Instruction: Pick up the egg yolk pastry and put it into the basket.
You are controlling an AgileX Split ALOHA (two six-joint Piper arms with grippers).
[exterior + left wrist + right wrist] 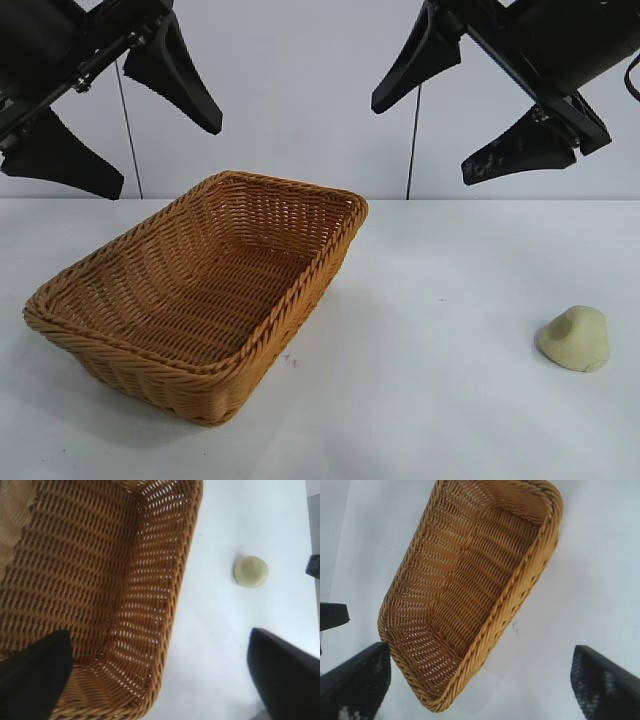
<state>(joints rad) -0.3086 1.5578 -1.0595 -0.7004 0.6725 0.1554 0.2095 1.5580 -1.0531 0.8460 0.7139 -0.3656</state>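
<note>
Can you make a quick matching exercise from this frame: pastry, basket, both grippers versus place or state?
1. egg yolk pastry
2. basket
3. left gripper
4. right gripper

A. empty, on the table's left half
B. open, raised above the basket
C. on the bare table, far right
D. open, raised right of the basket

Pairs: 1-C, 2-A, 3-B, 4-D

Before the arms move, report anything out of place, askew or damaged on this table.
Nothing stands out. The basket sits flat, angled to the table edge, intact and empty. The egg yolk pastry lies whole on the table, well apart from it. Both claws hang open above, holding nothing.
</note>
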